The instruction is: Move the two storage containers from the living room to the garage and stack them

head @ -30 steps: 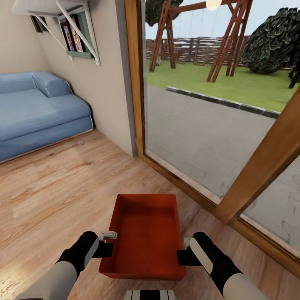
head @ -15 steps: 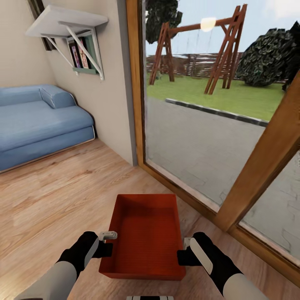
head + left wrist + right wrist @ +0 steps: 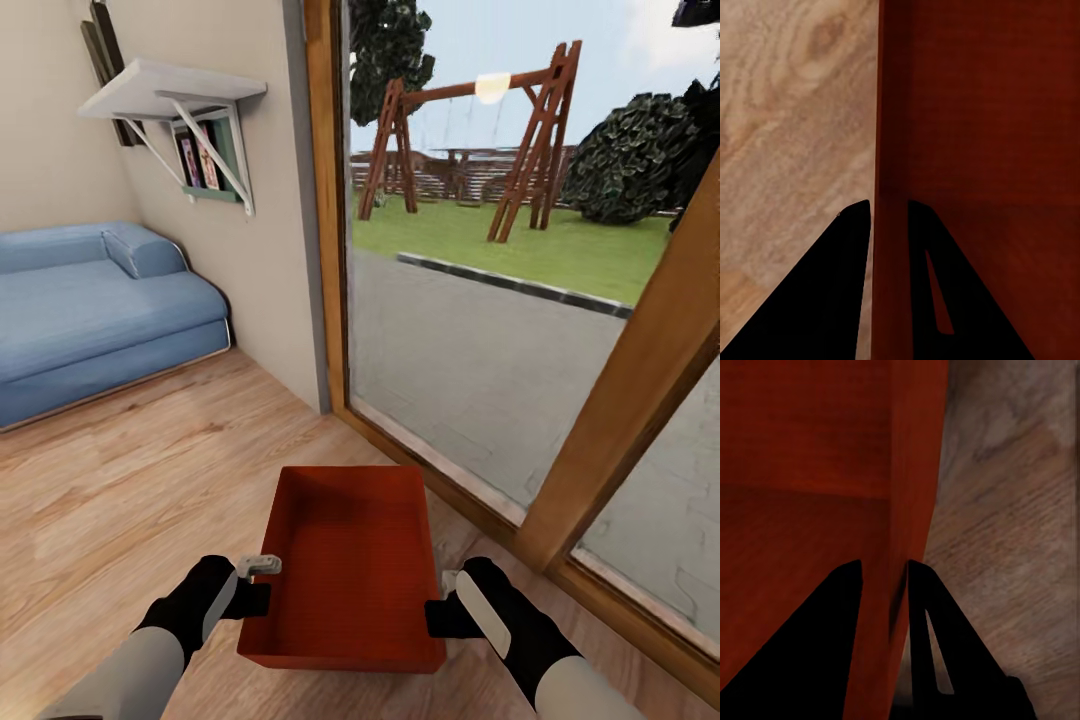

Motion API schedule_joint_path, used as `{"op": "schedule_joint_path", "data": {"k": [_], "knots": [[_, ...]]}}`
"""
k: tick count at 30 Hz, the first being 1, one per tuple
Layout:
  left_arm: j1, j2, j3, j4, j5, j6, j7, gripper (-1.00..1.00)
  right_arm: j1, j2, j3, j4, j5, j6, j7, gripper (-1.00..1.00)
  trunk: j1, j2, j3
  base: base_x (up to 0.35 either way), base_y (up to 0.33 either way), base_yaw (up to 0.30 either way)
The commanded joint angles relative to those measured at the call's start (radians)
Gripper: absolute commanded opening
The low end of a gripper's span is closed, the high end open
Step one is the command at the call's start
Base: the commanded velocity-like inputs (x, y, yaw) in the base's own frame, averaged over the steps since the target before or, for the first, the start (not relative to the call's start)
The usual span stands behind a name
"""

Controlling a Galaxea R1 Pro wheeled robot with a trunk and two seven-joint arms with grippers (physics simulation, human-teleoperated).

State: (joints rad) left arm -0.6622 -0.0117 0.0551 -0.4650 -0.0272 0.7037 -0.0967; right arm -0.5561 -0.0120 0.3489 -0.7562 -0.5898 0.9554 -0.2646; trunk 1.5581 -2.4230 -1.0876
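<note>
One red-orange storage container (image 3: 345,570) hangs in front of me above the light wood-plank floor of the living room, carried between both arms. My left gripper (image 3: 258,592) is shut on its left wall; in the left wrist view that gripper (image 3: 889,211) has one black finger on each side of the thin wall (image 3: 891,150). My right gripper (image 3: 438,608) is shut on the right wall, and in the right wrist view that gripper (image 3: 883,568) straddles the wall (image 3: 911,472) the same way. The bin is empty.
A wood-framed glass door (image 3: 480,300) stands straight ahead and to the right, with a yard and swing set behind it. A blue sofa (image 3: 90,310) sits at the left against a beige wall, under a white bracket shelf (image 3: 170,90). Open plank floor (image 3: 130,480) lies to the left.
The whole view has tilted upward a little, so the sofa, shelf and door sit lower in the picture. The container and both grippers hold the same place relative to me.
</note>
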Motion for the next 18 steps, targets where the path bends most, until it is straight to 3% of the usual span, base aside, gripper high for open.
{"op": "schedule_joint_path", "data": {"k": [1, 18], "knots": [[-0.001, -0.001, 0.004, -0.003, -0.011, 0.005, -0.001, -1.0, 0.0, -0.002, 0.005, 0.0, 0.038, 0.011, -0.013, -1.0, -0.004, 0.007, 0.004, 0.0, 0.0, 0.0], [-0.001, -0.001, 0.003, -0.003, -0.011, 0.005, 0.0, -1.0, 0.0, -0.002, 0.005, 0.0, 0.038, 0.011, -0.013, -1.0, -0.069, 0.126, 0.084, 0.0, 0.0, 0.0]]}}
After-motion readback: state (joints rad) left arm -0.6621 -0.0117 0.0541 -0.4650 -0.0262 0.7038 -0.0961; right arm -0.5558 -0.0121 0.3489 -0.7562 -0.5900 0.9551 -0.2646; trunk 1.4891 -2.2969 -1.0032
